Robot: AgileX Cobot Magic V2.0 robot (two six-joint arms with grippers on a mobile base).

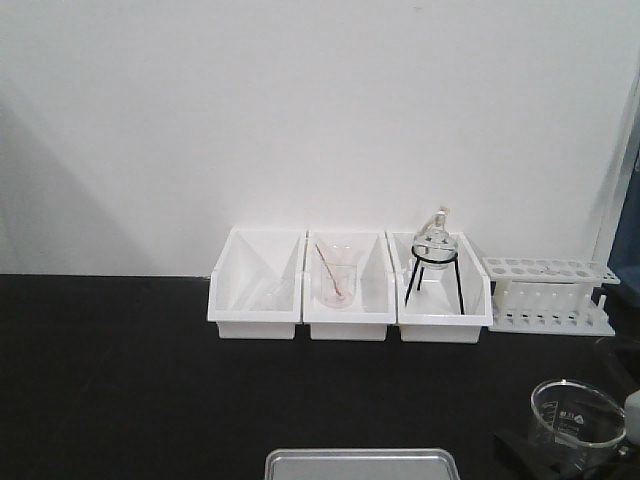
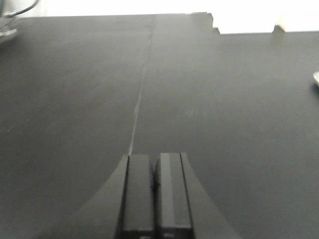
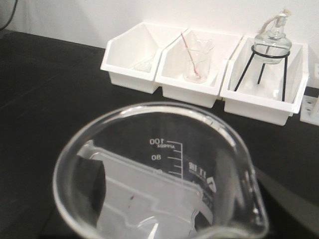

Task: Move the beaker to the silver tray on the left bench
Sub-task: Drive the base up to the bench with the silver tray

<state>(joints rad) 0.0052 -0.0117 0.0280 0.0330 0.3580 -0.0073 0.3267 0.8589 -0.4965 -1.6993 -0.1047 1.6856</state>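
Glass fills the right wrist view nearest of all: the small clear glass beaker [image 3: 164, 169], its wide round rim tilted toward the camera and white graduation marks (100 and 80 are readable) printed on its far side. The right gripper [image 3: 184, 199] is closed around it, one dark finger [image 3: 92, 184] showing through the wall at the left and dark gripper parts flanking the other side. In the front view this beaker sits at the lower right corner of the black counter [image 1: 130, 380], to the right of the flat silver metal tray [image 1: 360, 462] and apart from it; the tray lies at the bottom centre, its near edge cut off by the frame. The left gripper [image 2: 155, 159] hangs over bare counter with its two dark fingers pressed together, holding nothing, and a thin pale seam [image 2: 139, 99] runs away beneath it. Farther back, three white plastic bins [image 1: 255, 318] stand side by side against the white wall [image 1: 300, 120]. The middle bin holds a glass beaker with a pink-tipped rod [image 1: 338, 283]. The right bin holds a round glass flask [image 1: 436, 243] perched on a black wire tripod [image 3: 282, 82]. Just beside that bin, to the right, stands a white test-tube rack [image 1: 548, 295].
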